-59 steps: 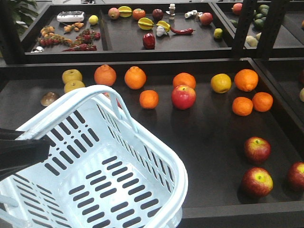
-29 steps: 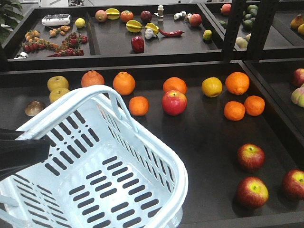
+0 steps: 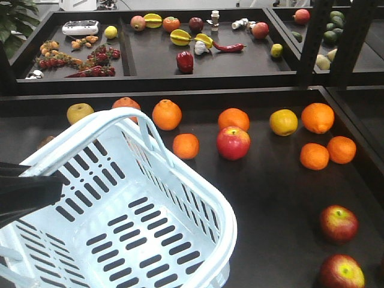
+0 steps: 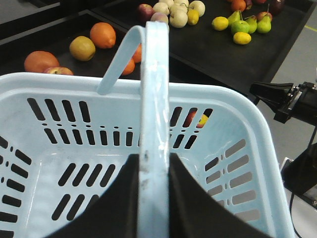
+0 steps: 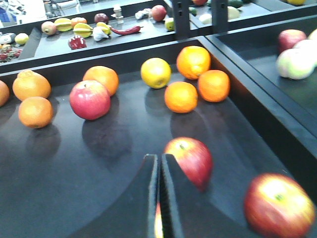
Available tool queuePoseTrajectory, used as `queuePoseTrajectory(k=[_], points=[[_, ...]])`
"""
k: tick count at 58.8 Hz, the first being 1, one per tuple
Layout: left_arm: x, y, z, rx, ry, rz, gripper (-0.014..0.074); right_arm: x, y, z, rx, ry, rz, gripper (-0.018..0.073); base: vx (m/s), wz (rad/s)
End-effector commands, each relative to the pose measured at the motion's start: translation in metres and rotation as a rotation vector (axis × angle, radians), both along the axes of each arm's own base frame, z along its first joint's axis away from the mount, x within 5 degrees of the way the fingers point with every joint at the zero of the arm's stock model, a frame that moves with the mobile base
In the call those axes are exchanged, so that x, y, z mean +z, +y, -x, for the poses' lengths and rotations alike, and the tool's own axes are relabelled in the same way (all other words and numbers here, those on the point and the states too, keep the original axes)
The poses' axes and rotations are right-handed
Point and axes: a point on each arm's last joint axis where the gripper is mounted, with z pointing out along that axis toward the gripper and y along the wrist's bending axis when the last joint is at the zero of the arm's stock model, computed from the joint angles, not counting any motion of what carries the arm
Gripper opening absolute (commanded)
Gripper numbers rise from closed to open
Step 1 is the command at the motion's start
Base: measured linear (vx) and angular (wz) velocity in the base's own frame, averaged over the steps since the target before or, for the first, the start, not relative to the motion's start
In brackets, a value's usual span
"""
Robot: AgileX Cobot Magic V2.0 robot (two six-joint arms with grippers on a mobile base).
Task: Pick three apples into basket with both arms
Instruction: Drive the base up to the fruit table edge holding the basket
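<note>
The pale blue basket hangs at the lower left over the dark shelf, with nothing in it. My left gripper is shut on its loop handle; it shows as a black shape in the front view. Two dark red apples lie at the lower right of the shelf. In the right wrist view my right gripper is shut, empty, and hovers just left of one apple. Another apple lies to its right. A red-yellow sliver shows below the fingers.
A brighter red apple, several oranges and a yellow fruit are scattered across the same shelf. A raised divider bounds it on the right. The back tray holds mixed produce. A black post stands at the right.
The front view has shifted: shelf fruit slid right and down in frame, and the lower-right apples moved toward the corner, one leaving view. The basket stays fixed in the left gripper.
</note>
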Motion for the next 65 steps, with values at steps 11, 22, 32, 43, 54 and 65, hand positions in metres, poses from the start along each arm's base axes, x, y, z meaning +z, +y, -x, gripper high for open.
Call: queuePoseTrajectory(k=[11, 22, 32, 43, 54, 65], points=[[0.015, -0.0012, 0.0001, 0.022, -0.046, 0.095, -0.0006, 0.0034, 0.0008, -0.0015, 0.012, -0.063, 0.019, -0.0005, 0.11, 0.13], [0.015, -0.0012, 0.0001, 0.022, -0.046, 0.095, -0.0006, 0.0034, 0.0008, -0.0015, 0.012, -0.063, 0.019, -0.0005, 0.08, 0.1], [0.015, -0.0012, 0.0001, 0.022, -0.046, 0.095, -0.0006, 0.0034, 0.0008, -0.0015, 0.012, -0.063, 0.019, -0.0005, 0.05, 0.06], [0.015, -0.0012, 0.0001, 0.022, -0.046, 0.095, -0.0006, 0.0034, 0.0008, -0.0015, 0.012, -0.063, 0.019, -0.0005, 0.01, 0.02], [0.015, -0.0012, 0.0001, 0.022, -0.046, 0.095, -0.0006, 0.0034, 0.0008, -0.0015, 0.012, -0.063, 0.019, -0.0005, 0.0, 0.0], [0.015, -0.0012, 0.0001, 0.022, -0.046, 0.095, -0.0006, 0.0034, 0.0008, -0.0015, 0.012, -0.063, 0.019, -0.0005, 0.0, 0.0]])
